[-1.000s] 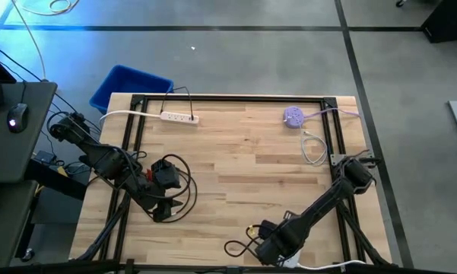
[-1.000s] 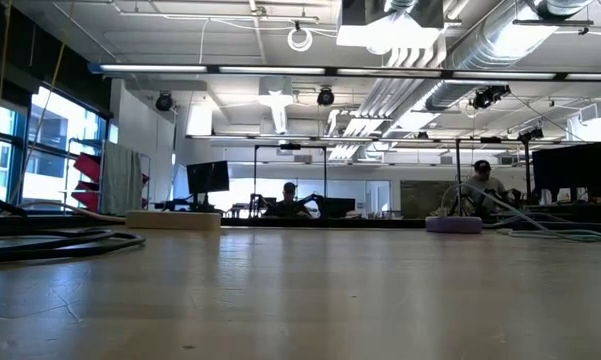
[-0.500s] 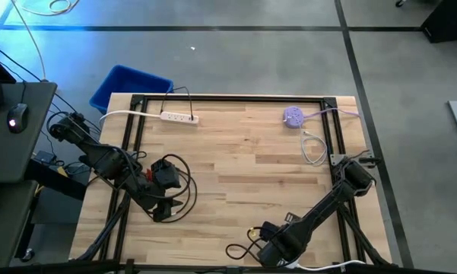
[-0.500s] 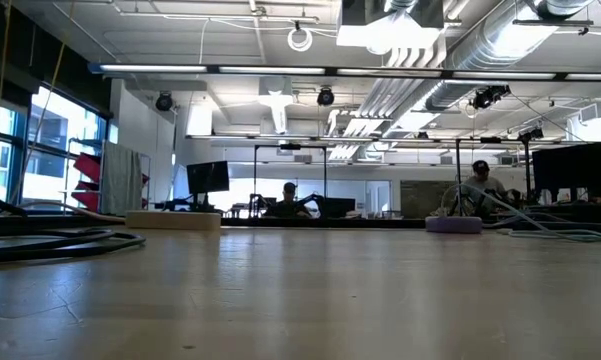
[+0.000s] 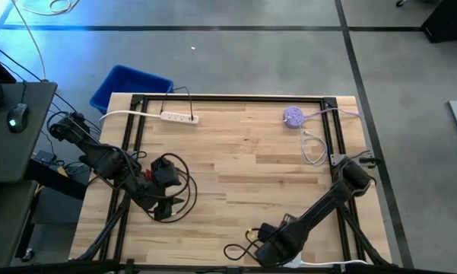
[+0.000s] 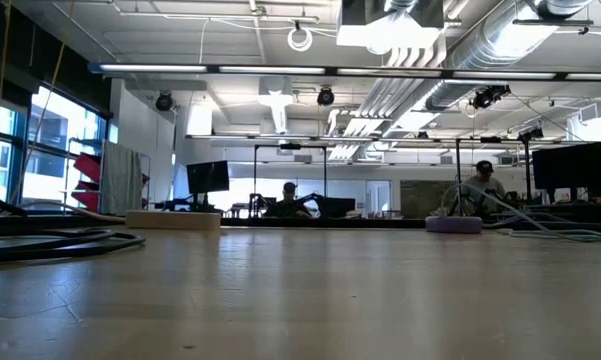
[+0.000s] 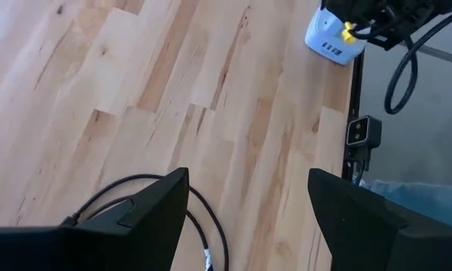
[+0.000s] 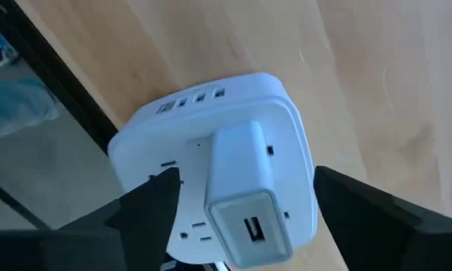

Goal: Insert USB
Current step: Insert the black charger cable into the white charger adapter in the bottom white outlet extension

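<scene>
At the near edge of the surface, the right pincer hangs over a white power cube, fingers spread wide to either side and gripping nothing. A white charger is plugged into the cube, and its USB port faces up, empty. A dark lead with a yellow end hangs just beside the cube – the right arm's own wiring; the plug to be seated is likely on the black cable at the left, though that is too small to confirm. Such a plug is light, rigid and slick; it is best pinched across its flat moulded shell, not by the limp cord. Farther in on the left, the left pincer waits – fingers wide, empty – above that coiled black cable. Along the far edge lie a white power strip and a purple round hub.
</scene>
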Motion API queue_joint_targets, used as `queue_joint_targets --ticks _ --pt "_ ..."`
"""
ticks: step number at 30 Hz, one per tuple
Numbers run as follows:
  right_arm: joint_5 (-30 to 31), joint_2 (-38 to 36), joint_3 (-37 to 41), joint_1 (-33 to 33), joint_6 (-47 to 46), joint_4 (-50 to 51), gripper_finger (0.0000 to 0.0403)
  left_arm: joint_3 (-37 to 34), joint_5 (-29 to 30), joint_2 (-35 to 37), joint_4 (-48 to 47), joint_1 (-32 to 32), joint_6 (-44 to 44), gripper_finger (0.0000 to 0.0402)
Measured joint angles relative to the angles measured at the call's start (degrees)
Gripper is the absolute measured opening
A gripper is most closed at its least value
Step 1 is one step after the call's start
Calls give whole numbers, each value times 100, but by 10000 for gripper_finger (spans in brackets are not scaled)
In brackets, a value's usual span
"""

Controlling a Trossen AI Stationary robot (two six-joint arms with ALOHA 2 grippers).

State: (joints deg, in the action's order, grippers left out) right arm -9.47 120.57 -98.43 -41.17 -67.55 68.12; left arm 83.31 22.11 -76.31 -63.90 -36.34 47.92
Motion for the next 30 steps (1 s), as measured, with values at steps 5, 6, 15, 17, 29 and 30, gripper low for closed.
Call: queue_joint_targets --ticks 5,6,15,17,29,30 --pt "214 -310 -8 36 -40 -13 297 0 49 49 -32 -1 16 249" --pt "305 -376 -9 35 -91 -21 297 0 85 63 -79 -10 64 250" --pt "2370 -1151 -13 65 -823 -111 298 -140 692 142 -1113 -59 1351 250" --pt "2887 -1333 -13 124 -853 -275 298 -373 423 144 -1281 0 1573 248" --pt "4340 -1765 -17 755 121 -1037 298 -2496 -1765 272 -667 1745 -663 166" --pt "4290 -1764 -17 808 264 -1095 298 -2645 -1800 247 -610 1985 -981 154"
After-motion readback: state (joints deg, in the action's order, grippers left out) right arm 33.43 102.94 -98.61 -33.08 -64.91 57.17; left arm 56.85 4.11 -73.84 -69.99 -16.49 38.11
